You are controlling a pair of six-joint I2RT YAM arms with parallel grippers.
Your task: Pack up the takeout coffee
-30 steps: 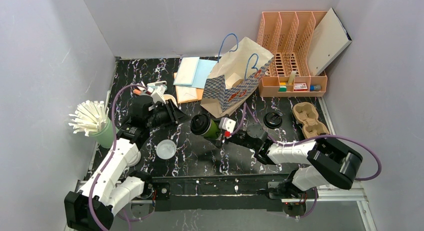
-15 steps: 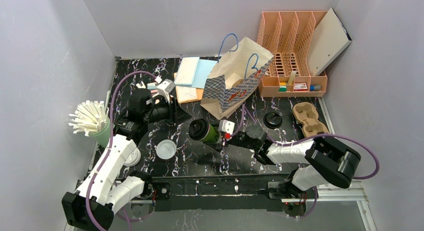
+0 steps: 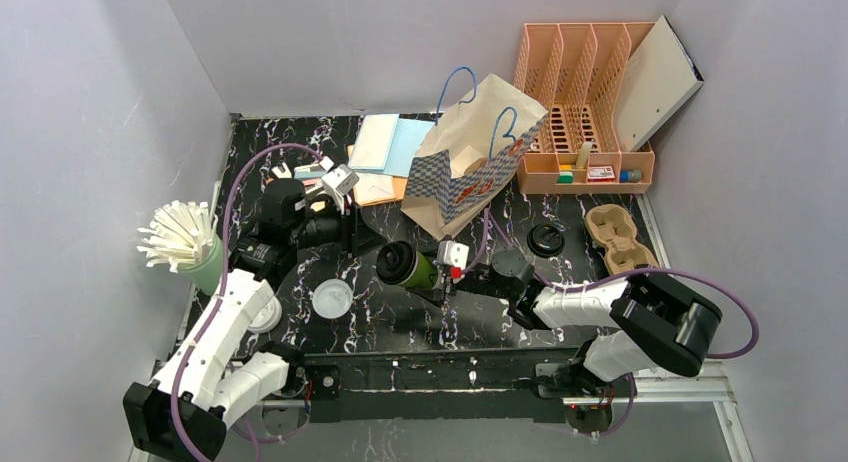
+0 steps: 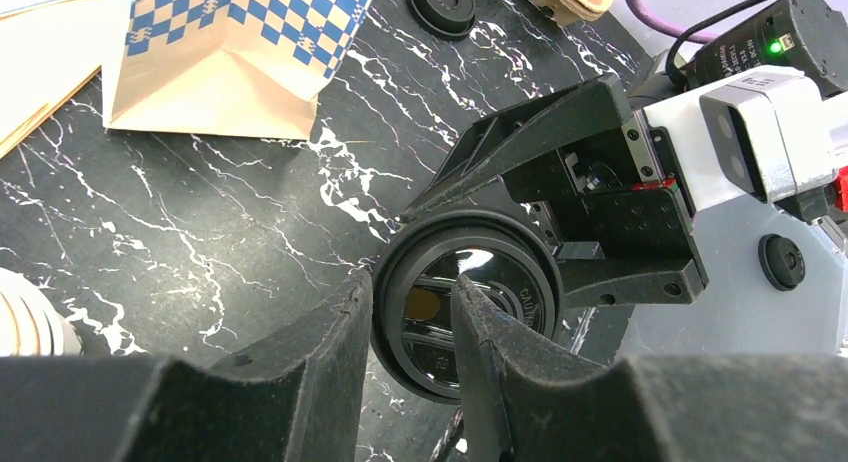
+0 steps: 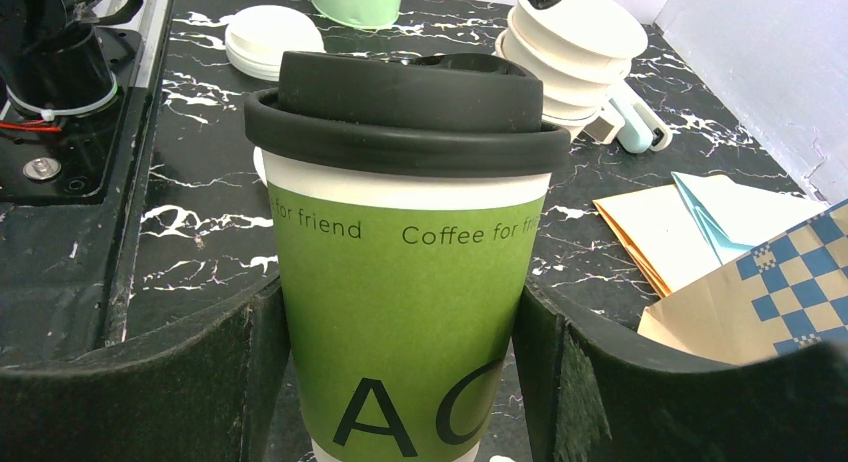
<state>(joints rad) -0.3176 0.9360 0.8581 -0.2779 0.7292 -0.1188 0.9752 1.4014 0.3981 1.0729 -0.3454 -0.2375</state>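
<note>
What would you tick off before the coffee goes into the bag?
1. Cup gripped: ok. The right gripper has a finger on each side of the cup.
2. Lid on: ok. The black lid sits on the rim.
3. Cup upright: not ok. From above it looks tilted, with the lid toward the left gripper.
4. Left gripper clear: ok. It is open, empty and apart from the cup.
5. Bag mouth open: cannot tell. The bag leans.
</note>
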